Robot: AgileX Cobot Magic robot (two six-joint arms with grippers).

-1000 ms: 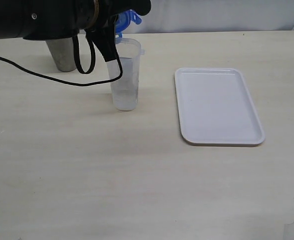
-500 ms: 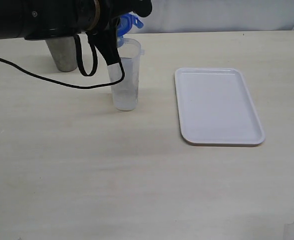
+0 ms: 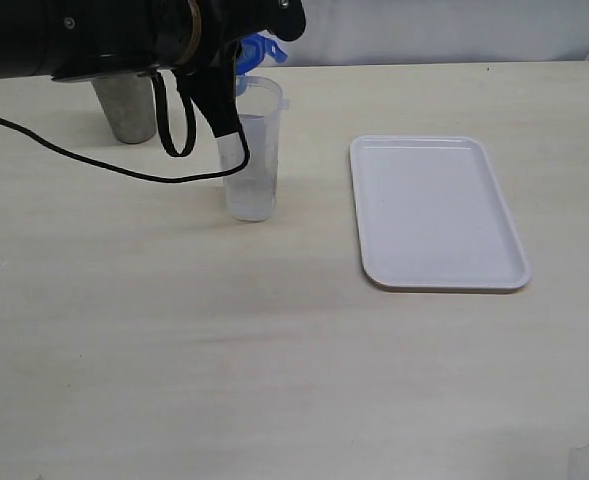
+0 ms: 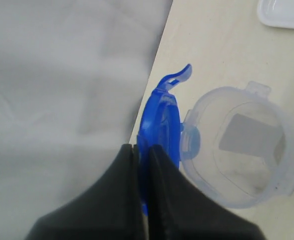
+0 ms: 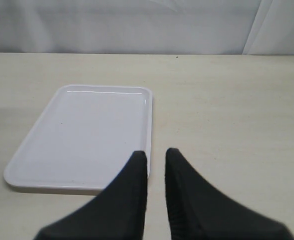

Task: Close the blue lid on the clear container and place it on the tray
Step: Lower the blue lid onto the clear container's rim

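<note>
Pinching the blue lid (image 4: 162,122) on edge, my left claw (image 4: 143,148) has its two dark fingers pressed tight against the lid's faces, with only the lid between them. One of the lid's snap flaps curls out past the fingertips. The lid hangs just beside the open mouth of the clear container (image 4: 241,150); one flap overlaps the container's rim tab in my wrist view, though I cannot tell whether they touch. From the outside camera my left arm (image 3: 94,35) reaches in over the far part of the worktop (image 3: 274,350), the lid's blue showing just above the container's rim, and a black cable (image 3: 94,165) loops down from the arm in front of the container. The container stands upright on the worktop, with a metal cup (image 3: 124,110) behind my arm. The tray (image 3: 439,210) lies flat to the container's right, apart from it. My right claw (image 5: 156,156) grips nothing, its fingers a narrow gap apart, poised over the worktop with the tray just ahead of it.
</note>
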